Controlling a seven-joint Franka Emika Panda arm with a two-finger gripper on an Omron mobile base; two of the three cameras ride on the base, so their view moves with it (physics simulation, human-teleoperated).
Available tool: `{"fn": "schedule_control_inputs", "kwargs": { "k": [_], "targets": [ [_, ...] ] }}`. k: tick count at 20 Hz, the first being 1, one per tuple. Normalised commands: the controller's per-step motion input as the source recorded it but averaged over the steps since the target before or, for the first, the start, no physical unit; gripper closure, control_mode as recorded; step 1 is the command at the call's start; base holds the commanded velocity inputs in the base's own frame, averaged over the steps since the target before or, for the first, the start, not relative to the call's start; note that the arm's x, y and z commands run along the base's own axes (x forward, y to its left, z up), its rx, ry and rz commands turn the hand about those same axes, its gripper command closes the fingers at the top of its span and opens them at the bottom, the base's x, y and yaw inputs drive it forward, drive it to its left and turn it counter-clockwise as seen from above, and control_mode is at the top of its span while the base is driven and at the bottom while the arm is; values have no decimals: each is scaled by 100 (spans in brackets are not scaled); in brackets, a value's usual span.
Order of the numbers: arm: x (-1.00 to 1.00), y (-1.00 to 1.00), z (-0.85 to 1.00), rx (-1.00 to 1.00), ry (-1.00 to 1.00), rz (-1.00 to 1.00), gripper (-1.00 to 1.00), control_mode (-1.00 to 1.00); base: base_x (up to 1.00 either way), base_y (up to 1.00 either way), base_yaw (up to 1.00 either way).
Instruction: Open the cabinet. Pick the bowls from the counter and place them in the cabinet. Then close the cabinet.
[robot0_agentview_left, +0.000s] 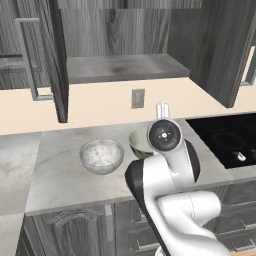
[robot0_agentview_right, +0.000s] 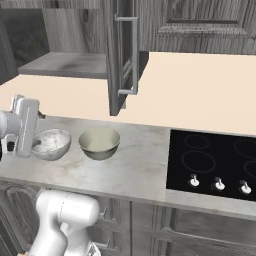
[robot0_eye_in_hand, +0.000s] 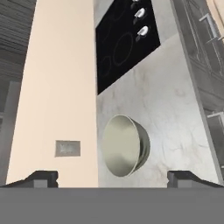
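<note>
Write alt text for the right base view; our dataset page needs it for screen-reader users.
Two bowls sit side by side on the pale marble counter: a marble-look bowl and a cream bowl. The cabinet above stands open, and the gripper hovers open at left. A black cooktop lies right.

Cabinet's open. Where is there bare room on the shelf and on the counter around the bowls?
The cabinet shelf is bare across its width between the open doors. The counter is free between the cream bowl and the cooktop, and along its front edge. It is crowded where the marble bowl sits beside the cream bowl, with the open gripper there.
</note>
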Motion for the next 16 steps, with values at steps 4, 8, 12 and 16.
{"fn": "schedule_control_inputs", "kwargs": {
  "k": [4, 8, 12, 16],
  "targets": [
    [17, 0, -41, 5, 0, 0, -100, -100, 0, 0, 0],
    [20, 0, -36, 2, 0, 0, -100, -100, 0, 0, 0],
    [19, 0, -21, 0, -5, 0, -100, -100, 0, 0, 0],
    [18, 0, -19, 0, -5, 0, -100, -100, 0, 0, 0]
  ]
}}
